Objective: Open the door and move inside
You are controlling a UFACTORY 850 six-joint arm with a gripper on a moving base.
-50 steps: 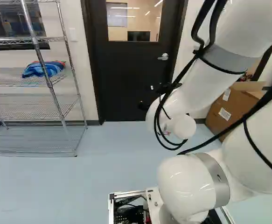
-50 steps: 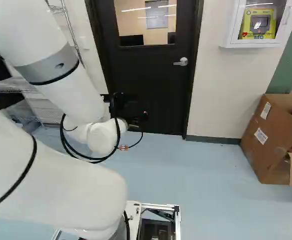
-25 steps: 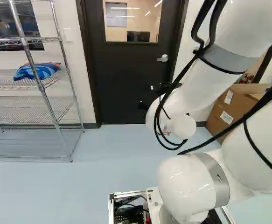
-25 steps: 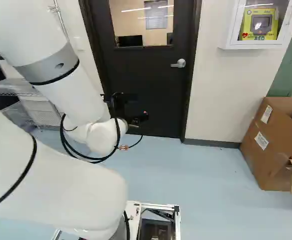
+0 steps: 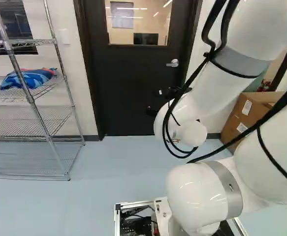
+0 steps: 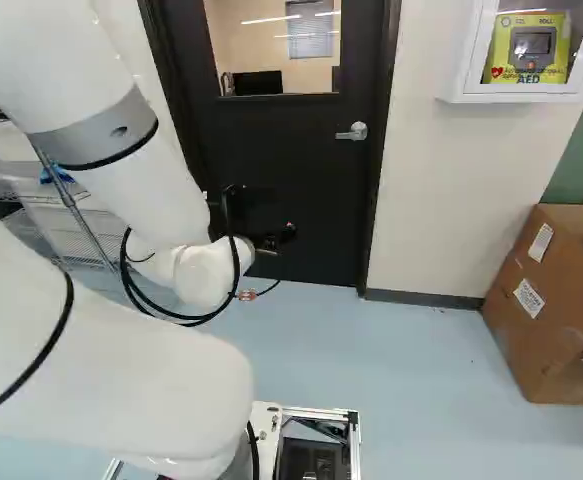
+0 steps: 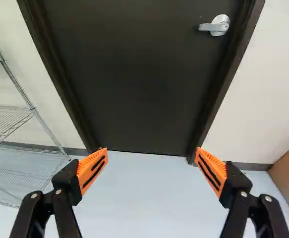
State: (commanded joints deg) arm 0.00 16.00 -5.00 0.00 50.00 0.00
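The door [image 5: 128,88] stands closed ahead of the base, at the top middle of the left base view. It is a flat, near-black leaf with a smooth, dull face, set in a frame [image 7: 228,89] just as dark against a pale wall [image 6: 451,190]. A window [image 6: 276,45] fills part of its upper half, showing a lit room with a light wall and a dark screen; bright streaks run across the glass. Near the edge closer to the cardboard box [image 6: 536,300] sits a silver lever handle [image 6: 354,131], its round plate carrying a straight bar that points level toward the middle of the leaf.

The end effector [image 6: 274,238] is wide open, its two orange pads [image 7: 92,168] spread apart with nothing held between them. In the wrist view the handle lies ahead of them, apart from both fingers. A wire rack [image 5: 30,98] stands on the other side of the door, bearing blue cloth [image 5: 27,79].
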